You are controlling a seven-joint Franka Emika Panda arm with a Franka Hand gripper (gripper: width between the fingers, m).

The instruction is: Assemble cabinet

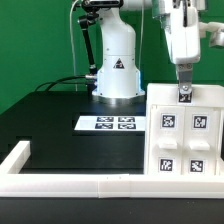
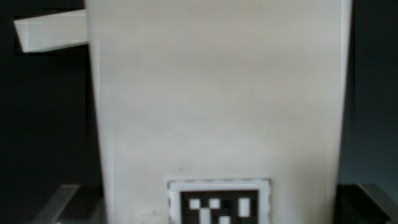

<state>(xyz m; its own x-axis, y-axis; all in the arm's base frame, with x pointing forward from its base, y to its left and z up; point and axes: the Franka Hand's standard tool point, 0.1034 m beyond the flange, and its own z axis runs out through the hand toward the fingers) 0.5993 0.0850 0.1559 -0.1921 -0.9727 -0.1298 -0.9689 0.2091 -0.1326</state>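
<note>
At the exterior view's right edge of the black counter [image 1: 50,110], the arm's gripper [image 1: 185,93] hangs straight down onto the top edge of the cabinet [image 1: 185,135], which stands upright against the long white border rail [image 1: 90,183] along the near side. The cabinet lies directly below the gripper, its long axis vertical, so the coming move likely turns on a plumb line between the two. The fingers are clamped on the top panel, not merely touching it. Seen from the wrist, the cabinet [image 2: 214,100] is a smooth, matte white plastic slab with square corners, a black-and-white tag [image 2: 221,203] on its face. Several more tags mark the boxy front panels. The marker board [image 1: 108,123] lies flat nearby, beside the robot's glossy white base [image 1: 117,72].
</note>
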